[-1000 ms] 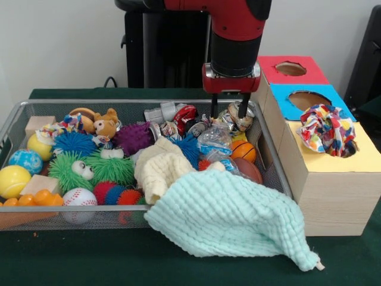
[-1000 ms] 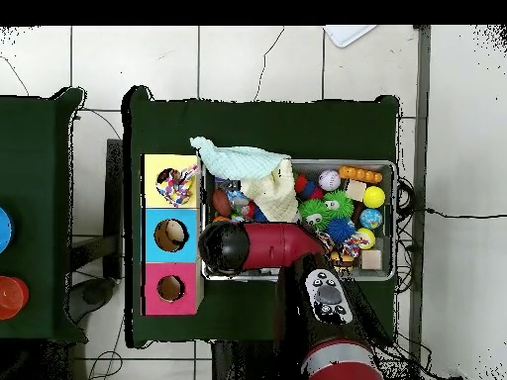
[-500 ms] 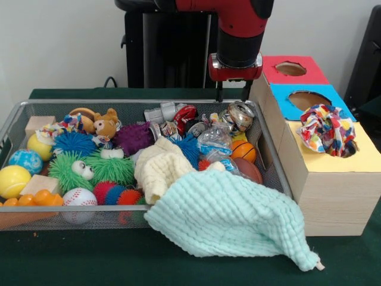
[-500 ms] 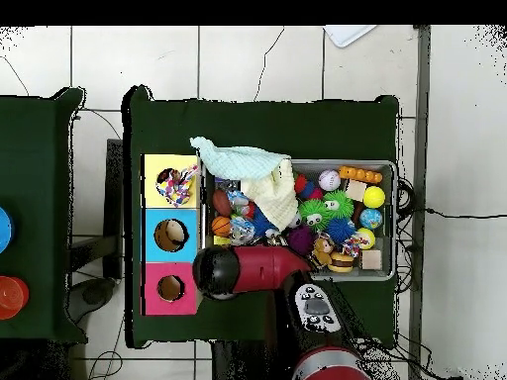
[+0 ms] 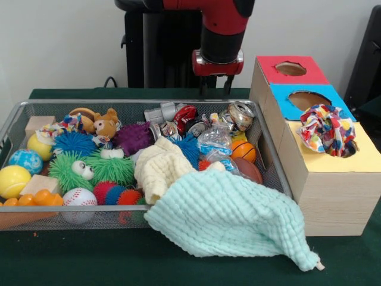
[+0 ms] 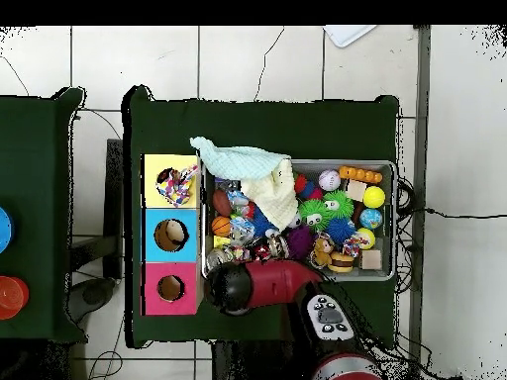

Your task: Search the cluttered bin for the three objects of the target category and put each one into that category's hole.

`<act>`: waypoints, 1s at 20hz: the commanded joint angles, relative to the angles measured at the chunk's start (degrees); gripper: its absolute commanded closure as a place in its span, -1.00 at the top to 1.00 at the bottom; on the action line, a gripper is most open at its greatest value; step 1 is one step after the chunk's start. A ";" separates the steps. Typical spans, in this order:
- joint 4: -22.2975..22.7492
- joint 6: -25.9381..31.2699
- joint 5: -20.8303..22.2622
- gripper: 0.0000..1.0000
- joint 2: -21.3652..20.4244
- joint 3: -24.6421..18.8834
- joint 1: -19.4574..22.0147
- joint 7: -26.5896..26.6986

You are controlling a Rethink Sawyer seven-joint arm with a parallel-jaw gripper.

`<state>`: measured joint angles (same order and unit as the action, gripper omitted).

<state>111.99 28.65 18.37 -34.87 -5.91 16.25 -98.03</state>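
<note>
My gripper (image 5: pixel 215 87) hangs open and empty above the back rim of the wire bin (image 5: pixel 12 125), its fingers (image 5: pixel 227 87) dark against the pedestal. Crushed cans (image 5: pixel 238 114) lie just below and to its right in the bin's far corner. A cream knitted cloth (image 5: pixel 159 167) lies in the middle of the bin. A mint cloth (image 5: pixel 232 217) spills over the front rim onto the table. A multicoloured cloth (image 5: pixel 326 130) sits stuffed in the yellow box's hole. In the overhead view the arm's wrist (image 6: pixel 230 288) hides the gripper, beside the pink box's hole (image 6: pixel 170 288).
The bin also holds spiky rubber balls (image 5: pixel 89 170), a teddy bear (image 5: pixel 106 124), a basketball (image 5: pixel 243 150), a baseball (image 5: pixel 79 198) and wooden blocks (image 5: pixel 37 185). The three-hole box stands right of the bin, with a red top (image 5: pixel 290 68) and a blue top (image 5: pixel 305 98).
The gripper has moved away from the cans with nothing in it and shifted left, back past the bin's far rim.
</note>
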 commanded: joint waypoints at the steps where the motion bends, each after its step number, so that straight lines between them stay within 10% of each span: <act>1: -1.99 -4.38 5.30 1.00 0.34 -1.20 4.68 1.12; 20: -8.95 -6.26 3.45 1.00 6.15 -2.49 -0.16 -5.81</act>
<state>110.69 27.05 21.78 -32.00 -5.90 17.04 -98.03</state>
